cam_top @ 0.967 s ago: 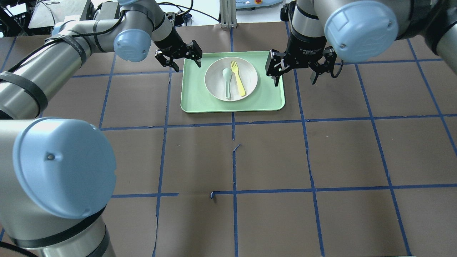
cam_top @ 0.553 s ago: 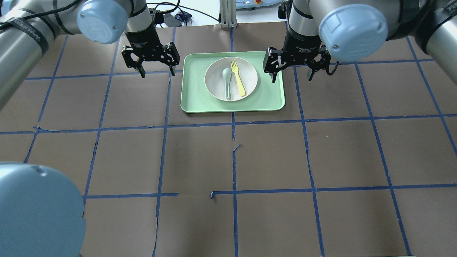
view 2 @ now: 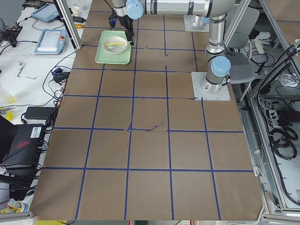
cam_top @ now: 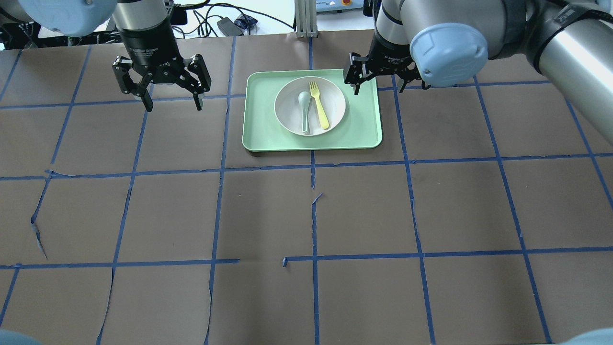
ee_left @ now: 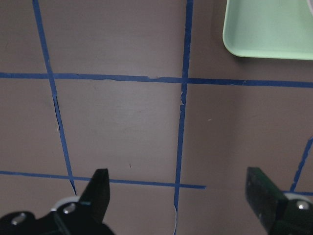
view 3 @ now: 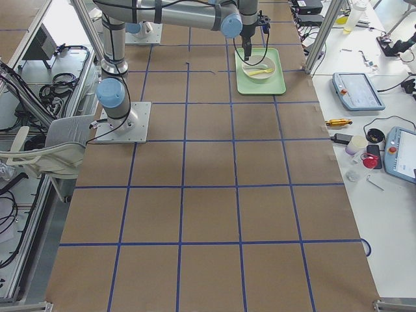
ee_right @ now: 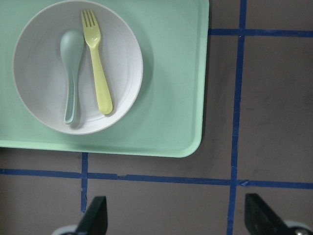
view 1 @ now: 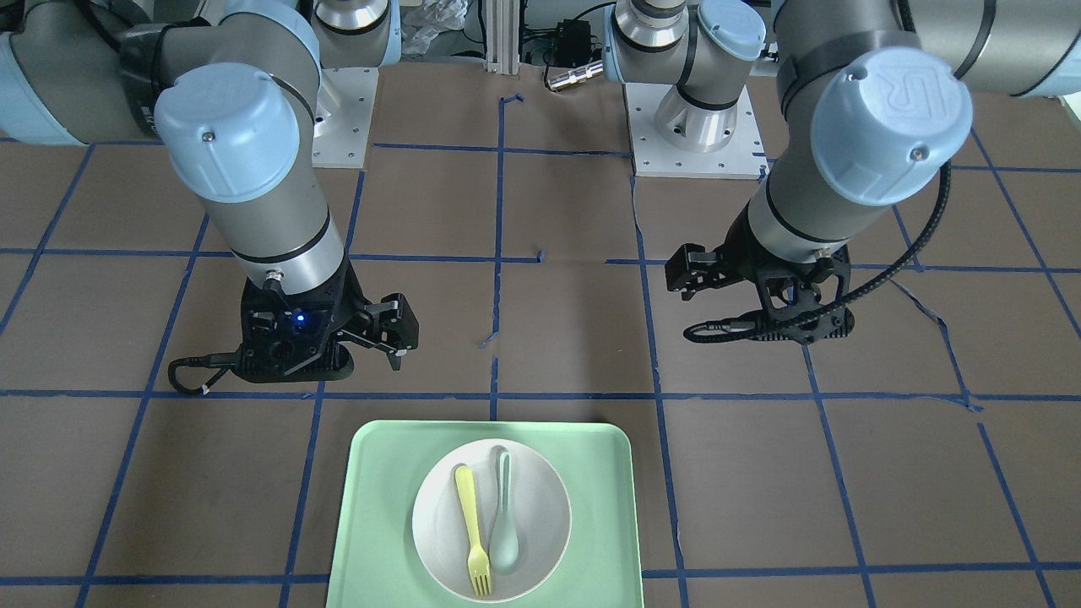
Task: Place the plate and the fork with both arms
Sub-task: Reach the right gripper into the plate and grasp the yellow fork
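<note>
Plate [cam_top: 335, 103] sits on tray [cam_top: 364, 132] w/ fork [cam_top: 318, 111] & spoon [cam_top: 304, 110] in it. L gripper [cam_top: 173, 106] & R gripper [cam_top: 377, 89] both spread wide, empty, either side of tray. Placing looks done.

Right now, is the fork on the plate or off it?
On it. The fork lies flat inside the plate, beside the spoon; the plate sits on the tray.

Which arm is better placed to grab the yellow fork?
Right: the right claw hangs open at the tray's edge, nearest the fork on the plate; the left claw hangs farther off over the table.
</note>
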### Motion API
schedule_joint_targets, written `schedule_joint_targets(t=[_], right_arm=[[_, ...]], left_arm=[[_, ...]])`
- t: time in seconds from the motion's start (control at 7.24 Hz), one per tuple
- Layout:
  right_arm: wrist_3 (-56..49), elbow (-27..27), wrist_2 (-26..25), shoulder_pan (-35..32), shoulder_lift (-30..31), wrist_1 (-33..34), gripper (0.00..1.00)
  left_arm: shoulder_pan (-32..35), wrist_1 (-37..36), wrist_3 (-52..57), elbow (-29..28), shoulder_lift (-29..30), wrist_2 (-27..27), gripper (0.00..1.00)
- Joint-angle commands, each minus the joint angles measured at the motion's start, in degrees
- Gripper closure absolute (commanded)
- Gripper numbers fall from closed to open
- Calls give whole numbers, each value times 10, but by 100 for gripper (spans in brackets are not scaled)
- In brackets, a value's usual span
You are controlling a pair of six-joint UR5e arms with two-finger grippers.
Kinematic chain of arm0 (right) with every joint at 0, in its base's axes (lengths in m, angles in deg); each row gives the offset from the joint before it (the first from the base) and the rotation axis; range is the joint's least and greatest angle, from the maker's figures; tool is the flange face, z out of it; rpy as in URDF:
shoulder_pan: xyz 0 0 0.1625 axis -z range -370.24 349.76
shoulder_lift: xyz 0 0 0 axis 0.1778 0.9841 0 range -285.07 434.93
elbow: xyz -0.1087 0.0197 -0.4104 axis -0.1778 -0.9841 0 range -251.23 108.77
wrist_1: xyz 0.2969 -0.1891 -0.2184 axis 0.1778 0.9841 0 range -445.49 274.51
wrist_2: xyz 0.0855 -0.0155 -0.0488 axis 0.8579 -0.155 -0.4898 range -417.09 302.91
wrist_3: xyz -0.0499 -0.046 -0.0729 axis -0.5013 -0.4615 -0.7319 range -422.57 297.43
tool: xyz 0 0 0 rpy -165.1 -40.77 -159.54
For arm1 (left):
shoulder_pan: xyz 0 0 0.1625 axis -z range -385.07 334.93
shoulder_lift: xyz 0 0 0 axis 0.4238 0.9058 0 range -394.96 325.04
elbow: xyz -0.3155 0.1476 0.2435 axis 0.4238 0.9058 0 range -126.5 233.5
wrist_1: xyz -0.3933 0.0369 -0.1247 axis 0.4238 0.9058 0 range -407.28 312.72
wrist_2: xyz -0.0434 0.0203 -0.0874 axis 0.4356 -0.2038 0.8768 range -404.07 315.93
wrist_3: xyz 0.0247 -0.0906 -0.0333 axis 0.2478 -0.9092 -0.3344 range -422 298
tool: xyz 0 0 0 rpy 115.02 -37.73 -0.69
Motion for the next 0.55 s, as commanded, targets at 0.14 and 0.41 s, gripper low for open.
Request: schedule_joint_targets(t=[0.14,0.41], right_arm=[[-55,-1,4,-5,-44,47,0],[-83,-9,3,-10,-81,69,20]], left_arm=[[3,-48,-8,74,-36,45,0],[5,-54,-14,82,-40,46,0]])
